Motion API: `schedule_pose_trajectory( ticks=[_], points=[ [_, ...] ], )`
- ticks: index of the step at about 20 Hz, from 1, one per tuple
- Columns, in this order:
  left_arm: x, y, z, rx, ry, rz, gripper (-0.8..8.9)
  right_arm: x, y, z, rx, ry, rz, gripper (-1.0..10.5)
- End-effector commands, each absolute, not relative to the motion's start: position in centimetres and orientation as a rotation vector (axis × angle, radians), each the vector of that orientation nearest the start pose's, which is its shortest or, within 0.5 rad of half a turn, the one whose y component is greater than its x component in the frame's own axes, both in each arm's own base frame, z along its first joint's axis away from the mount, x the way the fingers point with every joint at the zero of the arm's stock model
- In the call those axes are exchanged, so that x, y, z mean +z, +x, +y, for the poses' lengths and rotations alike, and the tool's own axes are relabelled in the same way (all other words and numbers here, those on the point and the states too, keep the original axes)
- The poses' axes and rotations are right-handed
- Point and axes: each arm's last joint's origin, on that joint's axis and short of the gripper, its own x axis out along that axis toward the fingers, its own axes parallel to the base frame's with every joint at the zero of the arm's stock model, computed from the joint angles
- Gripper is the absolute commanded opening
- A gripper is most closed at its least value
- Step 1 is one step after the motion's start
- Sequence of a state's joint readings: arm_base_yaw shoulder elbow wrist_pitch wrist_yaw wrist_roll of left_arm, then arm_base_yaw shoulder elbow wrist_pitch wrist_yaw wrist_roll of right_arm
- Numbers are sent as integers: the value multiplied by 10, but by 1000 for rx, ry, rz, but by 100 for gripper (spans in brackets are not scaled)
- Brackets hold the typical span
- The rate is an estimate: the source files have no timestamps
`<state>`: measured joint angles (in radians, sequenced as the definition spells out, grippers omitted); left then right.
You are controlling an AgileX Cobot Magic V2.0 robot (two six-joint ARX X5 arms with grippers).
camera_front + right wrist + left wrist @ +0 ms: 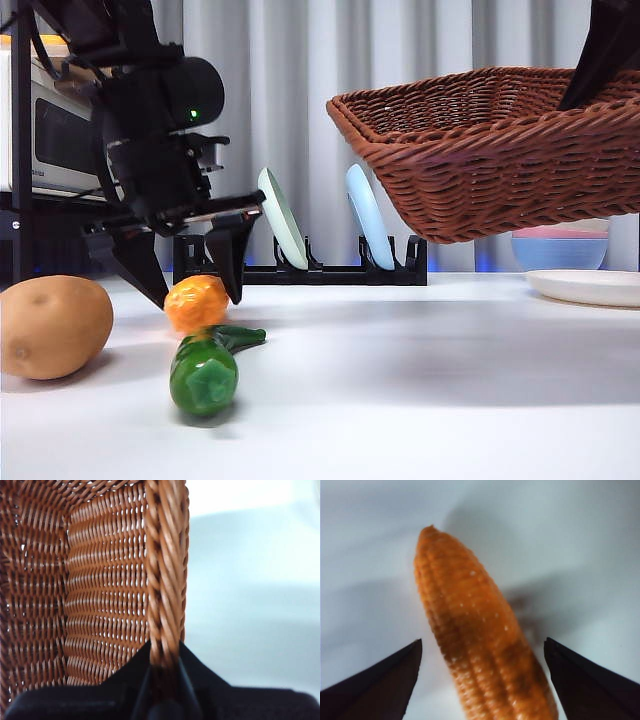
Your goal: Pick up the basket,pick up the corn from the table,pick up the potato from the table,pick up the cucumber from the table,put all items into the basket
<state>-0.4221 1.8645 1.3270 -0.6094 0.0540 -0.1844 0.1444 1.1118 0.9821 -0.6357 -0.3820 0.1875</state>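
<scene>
The reddish-brown wicker basket hangs tilted above the table at the right, its braided rim pinched by my right gripper, whose dark arm shows at the top right corner. Lower left, my left gripper stands open with one jaw on each side of the orange bumpy corn, which lies on the table; in the left wrist view the corn lies between the spread jaws without touching either. In front of the corn lies the glossy green cucumber. The tan potato rests at the far left.
A black dish rack with a pale green plate and a light blue plate stands at the back. Stacked bowls and a white plate sit at the right under the basket. A microwave-like box stands at the far left.
</scene>
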Motion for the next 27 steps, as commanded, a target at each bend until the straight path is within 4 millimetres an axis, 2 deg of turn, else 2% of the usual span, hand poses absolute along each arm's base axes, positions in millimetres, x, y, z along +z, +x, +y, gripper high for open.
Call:
schedule_pose_trajectory(
  ticks=[1, 2, 3, 4, 7, 9, 11, 14, 16, 18, 20, 22, 24, 27],
  points=[
    [192, 346, -158, -317, 48, 1154, 393, 308, 218, 43, 432, 277, 789, -16],
    [193, 346, -159, -325, 55, 1149, 294, 308, 218, 43, 432, 277, 789, -16],
    [193, 346, -159, -346, 76, 1149, 101, 308, 218, 43, 432, 277, 789, -16],
    [192, 345, -159, -357, 95, 1151, -15, 308, 218, 43, 432, 277, 789, -16],
    [196, 340, -156, -370, 129, 1180, -8, 308, 219, 43, 433, 277, 780, -16],
    [215, 330, -151, -387, 153, 1176, -8, 309, 220, 43, 436, 276, 763, -16],
    [252, 311, -143, -410, 162, 1113, -8, 309, 223, 44, 437, 279, 748, -16],
    [322, 266, -131, -483, 89, 914, -8, 304, 235, 46, 424, 323, 748, -16],
    [360, 234, -124, -544, 15, 773, -8, 297, 245, 51, 426, 353, 768, -16],
    [383, 207, -125, -606, -22, 670, -8, 288, 256, 60, 439, 379, 787, -16],
    [392, 194, -135, -647, -43, 615, -8, 280, 264, 71, 454, 405, 805, -16],
    [393, 189, -152, -665, -37, 587, -8, 273, 268, 84, 482, 414, 830, -16],
    [388, 188, -174, -680, -20, 571, -8, 270, 269, 96, 512, 410, 842, -16],
    [370, 195, -209, -671, 13, 586, -8, 272, 266, 107, 548, 412, 834, -16]
  ],
)
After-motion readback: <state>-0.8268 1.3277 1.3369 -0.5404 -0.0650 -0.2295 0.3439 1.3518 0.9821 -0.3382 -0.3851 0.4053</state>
